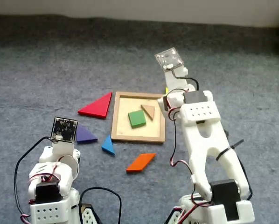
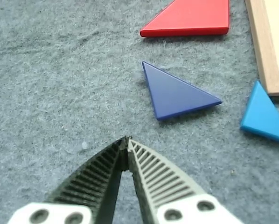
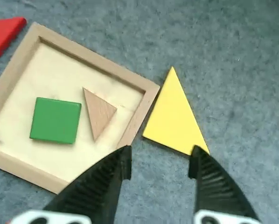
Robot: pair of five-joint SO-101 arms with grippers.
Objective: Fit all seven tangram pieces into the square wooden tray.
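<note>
The right gripper (image 3: 160, 161) is held open, seemingly so the yellow triangle (image 3: 174, 116) just ahead, beside the outer rim of the wooden tray (image 3: 90, 56), can be straddled. The left gripper (image 2: 128, 141) is closed on nothing, with a dark blue triangle (image 2: 174, 95) ahead.

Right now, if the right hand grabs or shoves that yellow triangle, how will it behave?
The yellow triangle looks thin, flat and rigid, so it probably stays stiff and won't roll. Lying flush on the carpet, its low edges may be hard to pinch. Pushed toward the tray, it would likely stop against the raised rim.
</note>
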